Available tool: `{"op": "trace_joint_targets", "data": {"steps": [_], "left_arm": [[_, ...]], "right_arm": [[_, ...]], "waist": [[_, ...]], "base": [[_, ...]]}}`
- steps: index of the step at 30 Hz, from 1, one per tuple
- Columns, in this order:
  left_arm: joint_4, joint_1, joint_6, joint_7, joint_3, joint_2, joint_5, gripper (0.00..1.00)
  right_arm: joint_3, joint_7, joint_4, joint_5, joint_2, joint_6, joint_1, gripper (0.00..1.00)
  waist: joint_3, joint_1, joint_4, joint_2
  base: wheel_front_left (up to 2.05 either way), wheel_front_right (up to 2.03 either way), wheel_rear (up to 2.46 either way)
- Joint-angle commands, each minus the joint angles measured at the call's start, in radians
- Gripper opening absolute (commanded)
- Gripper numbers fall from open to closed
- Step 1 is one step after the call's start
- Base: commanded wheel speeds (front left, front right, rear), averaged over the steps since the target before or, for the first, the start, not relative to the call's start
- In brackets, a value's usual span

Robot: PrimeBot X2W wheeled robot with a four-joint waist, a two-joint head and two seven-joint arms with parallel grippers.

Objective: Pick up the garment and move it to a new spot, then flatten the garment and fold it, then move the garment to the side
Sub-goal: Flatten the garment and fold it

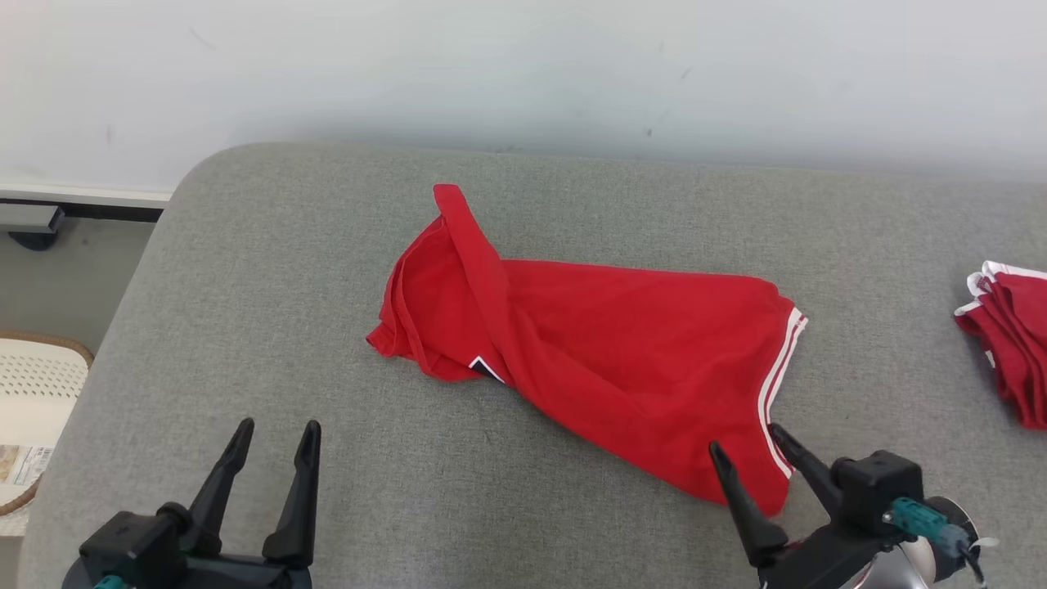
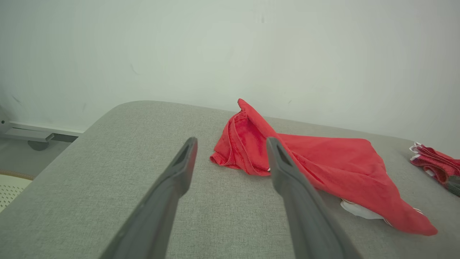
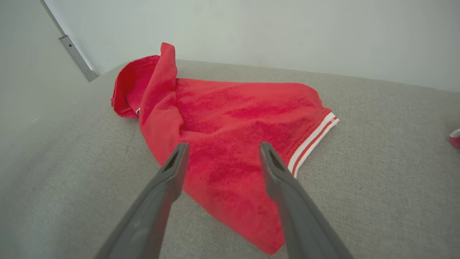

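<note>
- The red garment (image 1: 622,352) lies in the middle of the frame, on the grey bench (image 1: 245,270).
- It is not flat. Its upper left part is bunched up, and a long flap (image 1: 478,262) is turned over across it.
- The edge with white stripes (image 1: 781,384) is at the right end and runs down toward the lower right of the frame.
- The left hand (image 1: 278,429) is at the lower left of the frame. Its two fingers are spread wide and it holds nothing. It is well apart from the garment, over bare bench.
- The right hand (image 1: 746,439) is at the lower right. Its fingers are spread wide too, and nothing is in them. The tips sit right at the low corner of the garment, near the striped edge. I cannot tell if they touch the cloth.
- A small pile of other red clothes (image 1: 1010,343) sits at the far right edge of the frame, apart from the garment.
- A pale basket (image 1: 41,368) shows at the left edge, down off the bench.
- I think the step now is the grab: the garment is messy and no hand has it yet.
- Next, I think the right hand needs to go down on that low corner and pinch it.
- The left hand has farther to go. It needs to reach up and to the right, to the bunched end.
- The cloth is soft and floppy, so a pinch on one layer may let the rest hang and twist.
</note>
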Motion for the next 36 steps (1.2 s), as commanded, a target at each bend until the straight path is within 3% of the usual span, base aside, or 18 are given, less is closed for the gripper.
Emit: {"op": "trace_joint_targets", "data": {"steps": [1,7,12,33,36], "left_arm": [[-0.013,0.013,0.002,0.002,-0.002,0.006,0.003,1.0],[-0.036,0.018,0.012,0.012,-0.012,0.002,0.006,1.0],[-0.04,0.005,0.013,0.014,-0.022,-0.004,0.007,1.0],[-0.02,-0.041,0.028,0.004,-0.051,-0.014,0.037,1.0],[-0.017,-0.044,0.026,0.004,-0.051,-0.014,0.03,1.0]], "right_arm": [[0.003,0.035,-0.021,-0.03,-0.002,0.0,0.011,1.0],[0.015,0.221,-0.116,-0.167,-0.002,0.0,0.047,1.0],[0.034,0.305,-0.139,-0.244,-0.007,0.0,0.06,1.0],[-0.056,0.229,0.121,-0.36,-0.002,0.0,-0.01,1.0],[-0.052,0.221,0.139,-0.338,-0.002,0.0,-0.026,0.19]], "waist": [[0.001,0.0001,0.001,0.0001],[0.006,0.0001,0.007,0.0001],[0.008,0.0001,0.013,0.0001],[0.047,0.0001,0.055,0.0001],[0.051,0.0001,0.058,0.0001]], "base": [[0.0,0.0,0.0],[0.0,0.0,0.0],[0.0,0.0,0.0],[0.0,0.0,0.0],[0.0,0.0,0.0]]}}
